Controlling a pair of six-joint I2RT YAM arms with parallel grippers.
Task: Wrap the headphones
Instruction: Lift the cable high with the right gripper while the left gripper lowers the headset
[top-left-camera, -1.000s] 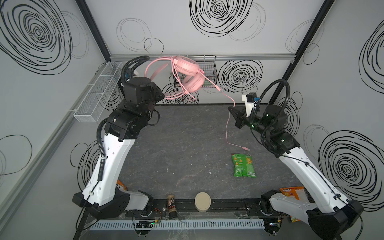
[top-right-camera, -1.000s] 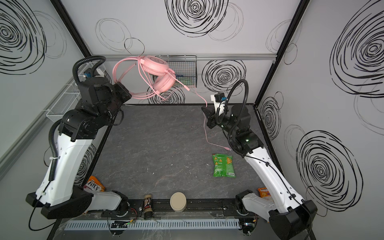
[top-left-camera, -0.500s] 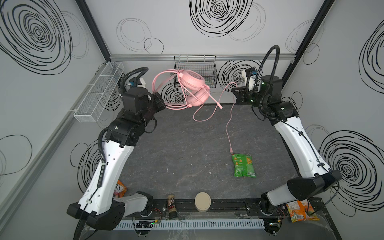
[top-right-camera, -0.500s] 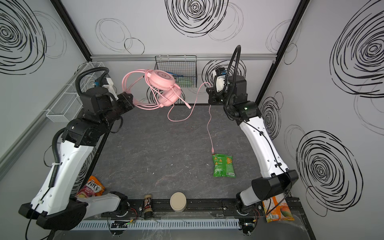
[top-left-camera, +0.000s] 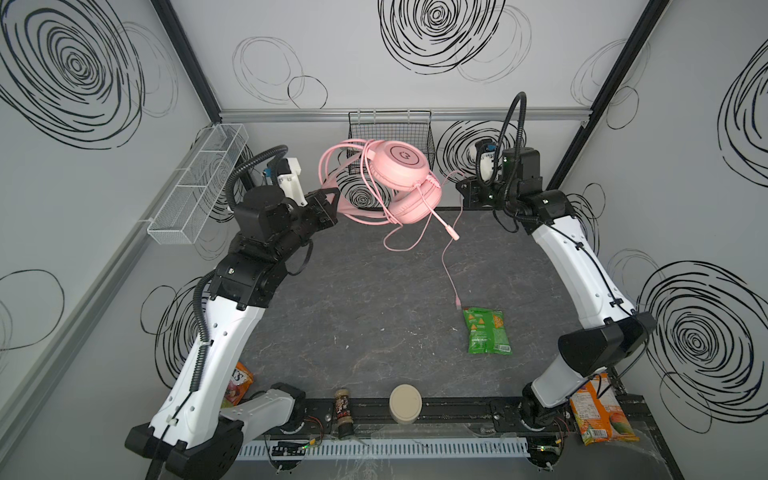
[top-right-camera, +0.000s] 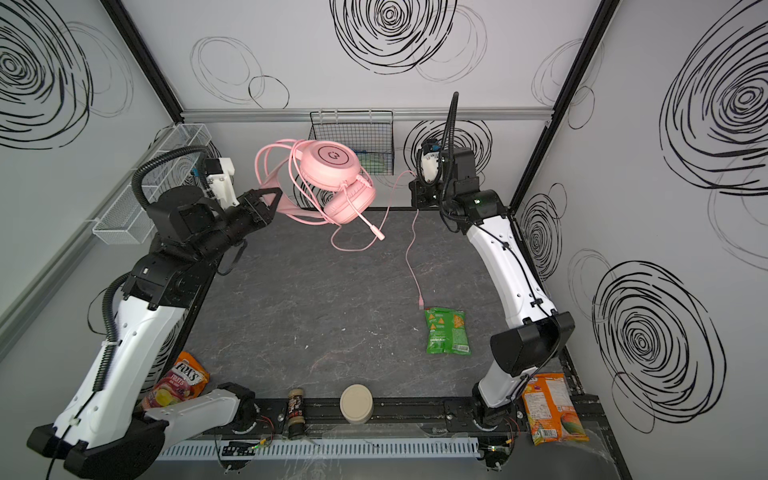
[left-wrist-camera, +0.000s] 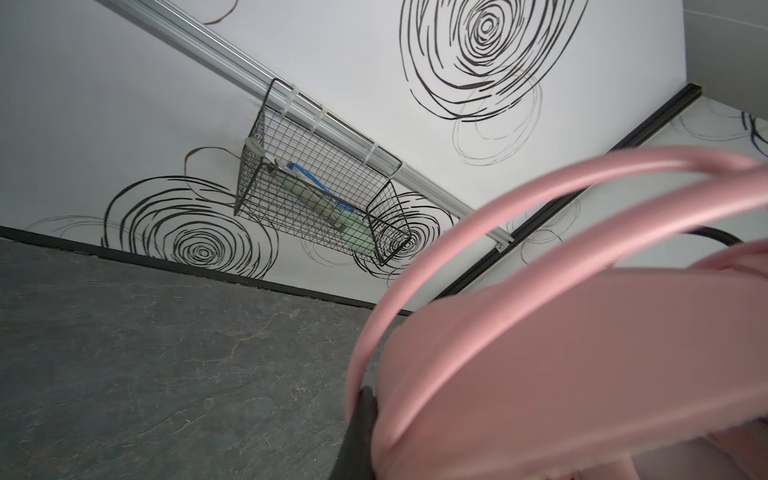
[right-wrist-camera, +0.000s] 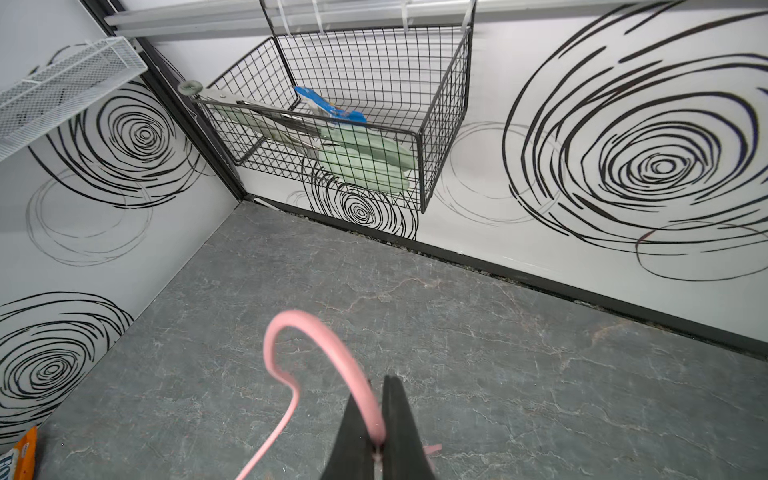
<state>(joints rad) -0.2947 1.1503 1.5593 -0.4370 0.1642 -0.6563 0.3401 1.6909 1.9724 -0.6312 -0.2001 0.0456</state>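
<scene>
The pale pink headphones (top-left-camera: 401, 166) (top-right-camera: 330, 164) hang in the air near the back wall, earcups stacked, with the boom microphone (top-left-camera: 451, 230) pointing down. My left gripper (top-left-camera: 332, 203) (top-right-camera: 272, 203) is shut on the headband (left-wrist-camera: 540, 332), which fills the left wrist view beside one black finger (left-wrist-camera: 361, 419). My right gripper (top-left-camera: 461, 189) (right-wrist-camera: 380, 386) is shut on the thin pink cable (right-wrist-camera: 316, 328). From there the cable (top-left-camera: 446, 257) drops to the table. Its plug (top-left-camera: 457, 305) lies by a green snack bag (top-left-camera: 486, 332). A cable loop (top-left-camera: 399, 245) hangs under the earcups.
A black wire basket (top-left-camera: 390, 137) hangs on the back wall behind the headphones. A white mesh tray (top-left-camera: 199, 183) is fixed to the left wall. At the front edge stand a spice jar (top-left-camera: 344, 411) and a round beige lid (top-left-camera: 405, 403). Snack bags (top-left-camera: 602, 409) (top-right-camera: 178, 378) lie at the front corners.
My right gripper has moved back toward the rear wall with the cable. The headphones have dropped slightly and shifted right, and a slack loop now hangs below them.
</scene>
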